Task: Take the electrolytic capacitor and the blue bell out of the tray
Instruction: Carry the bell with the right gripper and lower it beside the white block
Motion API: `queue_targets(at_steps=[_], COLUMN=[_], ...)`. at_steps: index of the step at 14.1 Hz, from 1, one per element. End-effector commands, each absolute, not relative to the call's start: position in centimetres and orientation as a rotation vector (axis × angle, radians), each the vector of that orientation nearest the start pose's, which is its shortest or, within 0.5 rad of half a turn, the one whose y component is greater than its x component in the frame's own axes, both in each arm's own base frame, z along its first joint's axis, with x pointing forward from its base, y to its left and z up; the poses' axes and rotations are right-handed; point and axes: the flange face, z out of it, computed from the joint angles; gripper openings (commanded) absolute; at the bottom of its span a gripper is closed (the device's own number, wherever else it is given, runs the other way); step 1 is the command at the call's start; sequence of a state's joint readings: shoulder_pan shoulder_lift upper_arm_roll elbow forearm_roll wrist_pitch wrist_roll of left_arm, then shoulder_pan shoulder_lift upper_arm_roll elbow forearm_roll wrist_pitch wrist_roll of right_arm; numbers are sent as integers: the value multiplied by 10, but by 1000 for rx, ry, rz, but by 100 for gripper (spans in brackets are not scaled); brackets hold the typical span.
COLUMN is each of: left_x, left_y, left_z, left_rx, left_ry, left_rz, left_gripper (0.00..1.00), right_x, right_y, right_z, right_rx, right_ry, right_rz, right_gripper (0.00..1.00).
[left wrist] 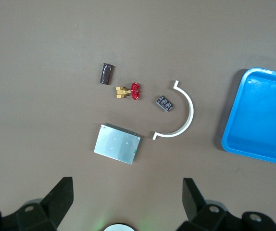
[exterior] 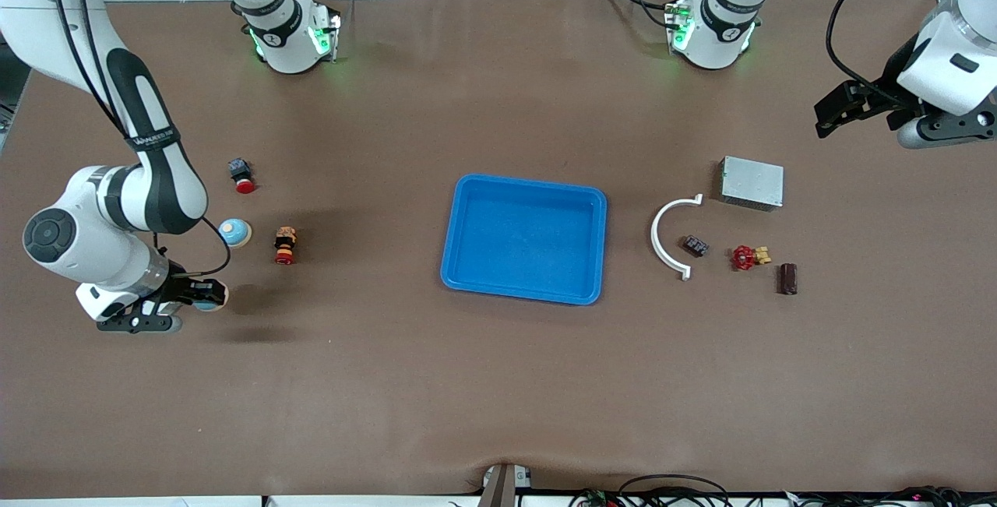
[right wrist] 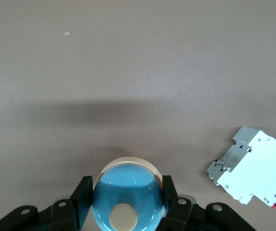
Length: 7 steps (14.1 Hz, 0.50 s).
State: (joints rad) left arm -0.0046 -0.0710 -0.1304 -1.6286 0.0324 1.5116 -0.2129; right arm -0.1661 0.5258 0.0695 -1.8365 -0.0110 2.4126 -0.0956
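Observation:
My right gripper (exterior: pixel 204 294) is shut on a blue dome bell (exterior: pixel 210 302) with a cream button and holds it above the table at the right arm's end; the right wrist view shows the bell (right wrist: pixel 128 197) clamped between both fingers (right wrist: pixel 83 191). The capacitor (exterior: pixel 789 278), a dark brown cylinder, lies on the table at the left arm's end, also in the left wrist view (left wrist: pixel 106 73). My left gripper (exterior: pixel 827 114) is open and empty, high over the table's edge at the left arm's end, apart from the capacitor (left wrist: pixel 127 183).
A blue tray (exterior: pixel 459 203) sits mid-table. Near the capacitor lie a red valve (exterior: pixel 748 257), a small black block (exterior: pixel 695 245), a white arc (exterior: pixel 662 238) and a metal box (exterior: pixel 752 182). A second blue bell (exterior: pixel 234 232), two red buttons (exterior: pixel 242 176) (exterior: pixel 285 245) and a white breaker (right wrist: pixel 253 166) lie near the right gripper.

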Motion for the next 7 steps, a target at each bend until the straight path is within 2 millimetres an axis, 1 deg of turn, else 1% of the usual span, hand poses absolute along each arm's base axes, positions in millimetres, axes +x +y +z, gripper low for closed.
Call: queue_targets(at_steps=[1,3,7], left_x=[517,517,517], left_y=[-67,-68,-68], left_z=[633,633,629], left_rx=[-3105,-3105,-3099], left_ry=[-88,-85,-85], left_rz=[34,36,44], left_gripper=[100,100,100], right_x=[637,633,630], right_y=[-81,-91,-93], right_z=[232,217,192], right_rx=[-3065,-3064,-3065], right_ry=[-16,-28,-30], right_rz=[-118,-135,-141], right_gripper=[0,0,0])
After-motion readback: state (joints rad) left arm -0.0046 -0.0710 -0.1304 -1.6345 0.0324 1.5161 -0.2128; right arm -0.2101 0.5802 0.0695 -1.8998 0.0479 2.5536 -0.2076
